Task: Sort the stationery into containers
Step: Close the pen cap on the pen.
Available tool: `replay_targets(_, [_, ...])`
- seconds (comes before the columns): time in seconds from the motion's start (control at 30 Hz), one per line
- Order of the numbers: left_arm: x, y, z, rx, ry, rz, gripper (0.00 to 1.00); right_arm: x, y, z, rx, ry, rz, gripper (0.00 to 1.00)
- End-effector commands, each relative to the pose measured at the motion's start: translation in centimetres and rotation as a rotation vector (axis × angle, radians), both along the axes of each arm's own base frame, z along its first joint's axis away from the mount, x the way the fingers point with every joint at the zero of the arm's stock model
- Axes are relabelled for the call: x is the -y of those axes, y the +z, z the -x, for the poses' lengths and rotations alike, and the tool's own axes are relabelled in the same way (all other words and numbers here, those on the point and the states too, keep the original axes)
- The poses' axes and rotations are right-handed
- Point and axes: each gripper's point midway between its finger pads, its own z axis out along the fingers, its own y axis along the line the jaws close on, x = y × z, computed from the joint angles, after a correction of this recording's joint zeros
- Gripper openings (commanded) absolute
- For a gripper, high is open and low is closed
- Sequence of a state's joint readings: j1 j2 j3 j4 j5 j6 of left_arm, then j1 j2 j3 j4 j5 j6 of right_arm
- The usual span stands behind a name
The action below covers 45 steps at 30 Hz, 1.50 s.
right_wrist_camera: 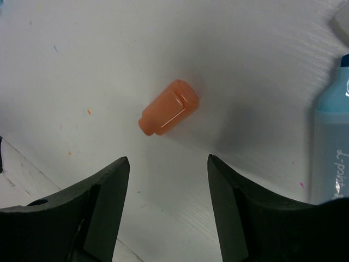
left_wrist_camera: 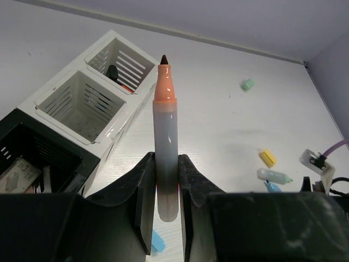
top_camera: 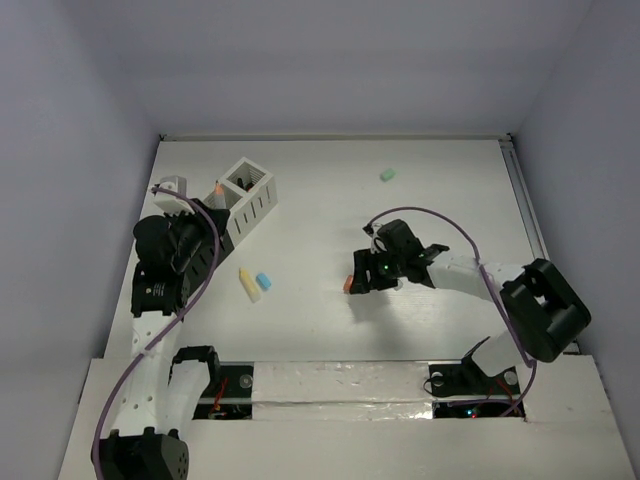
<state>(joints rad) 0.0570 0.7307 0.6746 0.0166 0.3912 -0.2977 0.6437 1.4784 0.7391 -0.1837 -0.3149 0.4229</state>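
Observation:
My left gripper (left_wrist_camera: 166,164) is shut on a grey marker (left_wrist_camera: 164,142) with an orange collar and a black tip. The marker stands upright near the white two-compartment container (left_wrist_camera: 82,103) and the black container (left_wrist_camera: 32,158). In the top view the white container (top_camera: 250,190) sits at the back left. An orange cap (right_wrist_camera: 169,107) lies on the table just ahead of my open right gripper (right_wrist_camera: 168,158), with nothing between the fingers. From above, the right gripper (top_camera: 358,280) hangs beside that cap (top_camera: 347,285).
A yellow piece (top_camera: 248,284) and a blue piece (top_camera: 264,281) lie left of centre. A green piece (top_camera: 388,174) sits at the back. A pale blue marker (right_wrist_camera: 330,142) lies right of the right gripper. The black container holds several items.

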Motion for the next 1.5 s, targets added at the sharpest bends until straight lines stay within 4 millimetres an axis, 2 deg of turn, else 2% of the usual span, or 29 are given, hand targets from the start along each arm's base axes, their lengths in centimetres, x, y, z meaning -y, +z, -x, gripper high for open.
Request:
replay_targets(0.0, [0.9, 1.0, -0.1, 0.050, -0.047, 0.008, 0.00, -2.5, 1.8, -1.6, 0.057, 0.029, -0.061, 0.64])
replay_targets(0.23, [1.7, 1.0, 0.1, 0.052, -0.080, 0.009, 0.00, -4.1, 0.3, -2.3, 0.050, 0.039, -0.005, 0.63])
replay_targets(0.3, [2.0, 1.2, 0.3, 0.058, -0.091, 0.009, 0.00, -3.7, -0.8, -2.5, 0.052, 0.032, 0.060, 0.62])
replay_targets(0.47, [2.6, 1.4, 0.6, 0.065, -0.110, 0.004, 0.00, -4.4, -1.4, -2.3, 0.080, 0.069, 0.198, 0.58])
replay_targets(0.67, [2.8, 1.4, 0.6, 0.062, -0.113, -0.008, 0.00, -4.0, -3.3, -2.8, 0.102, 0.056, 0.336, 0.58])
replay_targets(0.73, [3.0, 1.5, 0.6, 0.064, -0.117, -0.010, 0.00, -4.3, -3.3, -3.0, 0.128, 0.065, 0.369, 0.57])
replay_targets(0.83, [2.8, 1.3, 0.6, 0.060, -0.105, -0.016, 0.00, -3.6, -3.8, -3.1, 0.135, 0.070, 0.431, 0.53])
replay_targets(1.0, [2.5, 1.4, 0.4, 0.057, -0.091, -0.021, 0.00, -3.0, -4.5, -3.3, 0.147, 0.079, 0.498, 0.51])
replay_targets(1.17, [1.3, 1.1, 0.0, 0.043, -0.023, -0.052, 0.00, -3.0, -4.5, -3.6, 0.152, 0.084, 0.512, 0.43])
replay_targets(1.3, [0.1, 0.7, -0.5, 0.022, 0.041, -0.077, 0.00, -3.4, -4.2, -3.7, 0.163, 0.090, 0.496, 0.28])
replay_targets(1.47, [0.3, 0.4, -0.6, 0.013, 0.033, -0.076, 0.00, -4.5, -2.3, -4.7, 0.223, 0.071, 0.426, 0.20])
